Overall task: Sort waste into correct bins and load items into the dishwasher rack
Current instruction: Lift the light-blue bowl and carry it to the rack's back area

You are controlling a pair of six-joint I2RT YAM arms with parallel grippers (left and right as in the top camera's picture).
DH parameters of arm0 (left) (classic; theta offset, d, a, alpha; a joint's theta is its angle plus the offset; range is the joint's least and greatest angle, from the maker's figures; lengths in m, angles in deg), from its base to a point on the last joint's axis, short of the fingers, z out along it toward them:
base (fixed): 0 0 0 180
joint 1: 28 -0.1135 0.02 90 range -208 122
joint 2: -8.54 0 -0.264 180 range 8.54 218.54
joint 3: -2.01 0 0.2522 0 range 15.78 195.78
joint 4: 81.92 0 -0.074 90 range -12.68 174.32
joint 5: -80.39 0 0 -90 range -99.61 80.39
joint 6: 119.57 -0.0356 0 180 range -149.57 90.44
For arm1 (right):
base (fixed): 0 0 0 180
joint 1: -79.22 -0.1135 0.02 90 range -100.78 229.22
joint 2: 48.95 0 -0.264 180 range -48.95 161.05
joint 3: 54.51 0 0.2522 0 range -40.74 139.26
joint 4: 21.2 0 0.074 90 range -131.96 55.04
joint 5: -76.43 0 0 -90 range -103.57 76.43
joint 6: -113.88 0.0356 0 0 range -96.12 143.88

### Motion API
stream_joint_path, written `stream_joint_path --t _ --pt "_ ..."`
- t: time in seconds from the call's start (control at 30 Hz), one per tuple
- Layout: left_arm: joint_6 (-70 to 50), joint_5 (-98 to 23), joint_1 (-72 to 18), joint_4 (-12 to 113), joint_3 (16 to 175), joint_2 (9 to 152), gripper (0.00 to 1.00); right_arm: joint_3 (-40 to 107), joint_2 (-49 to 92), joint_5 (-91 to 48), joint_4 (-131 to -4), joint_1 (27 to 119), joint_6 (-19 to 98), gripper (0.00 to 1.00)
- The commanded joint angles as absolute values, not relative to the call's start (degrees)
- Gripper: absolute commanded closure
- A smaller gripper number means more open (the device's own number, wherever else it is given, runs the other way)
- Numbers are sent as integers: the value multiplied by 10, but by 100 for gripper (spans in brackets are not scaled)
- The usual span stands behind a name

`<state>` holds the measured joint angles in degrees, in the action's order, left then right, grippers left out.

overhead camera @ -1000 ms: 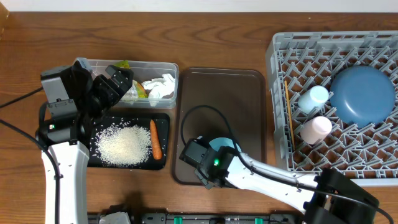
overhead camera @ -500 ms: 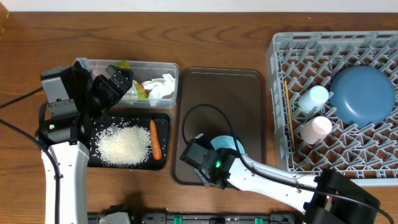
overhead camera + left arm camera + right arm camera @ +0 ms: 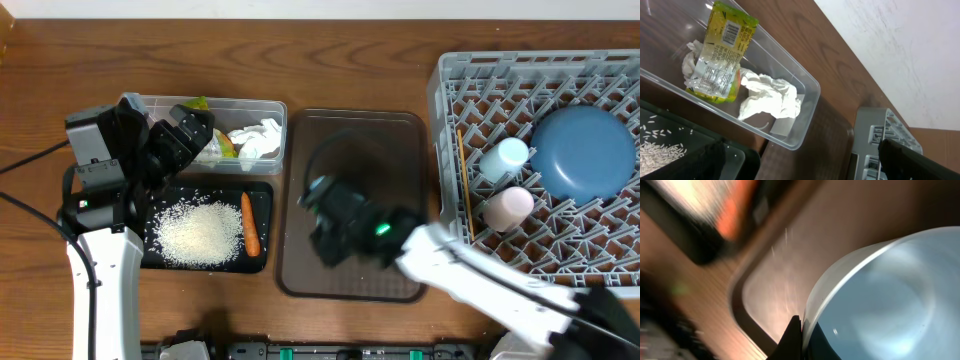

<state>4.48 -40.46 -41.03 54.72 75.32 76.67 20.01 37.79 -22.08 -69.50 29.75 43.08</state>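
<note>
Trouble would most likely come from the grip. The right tool (image 3: 801,335) is clamped on only the rim of the bowl (image 3: 880,300), which hangs over the brown tray (image 3: 400,135), short of the rack (image 3: 442,100). The arm shows as a blur, so a fast swing could slip the bowl loose or knock it on the rack wall. Inside the rack, the plate (image 3: 582,150), blue cup (image 3: 503,157), pink cup (image 3: 508,207) and chopsticks (image 3: 464,180) crowd that side, so a careless drop could topple a cup. The left tool (image 3: 800,155), fingers apart and empty, hangs by the tub (image 3: 805,107), which holds the wrapper (image 3: 722,52) and tissue (image 3: 772,97).
</note>
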Motion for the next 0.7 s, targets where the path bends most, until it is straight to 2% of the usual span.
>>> stream_joint_path --t 0.0,0.23,0.4,0.5,0.67 --pt "33 -398 -412 548 757 767 0 221 318 -314 -691 394 379 99" --pt "33 -397 -412 548 757 767 0 222 240 -560 -641 683 329 99" --pt "33 -397 -412 548 757 767 0 222 242 -769 -547 899 300 99" --pt "33 -397 -412 548 757 767 0 222 264 -861 -458 988 312 99" --pt "33 -398 -412 548 757 767 0 222 320 -899 -333 1064 324 99"
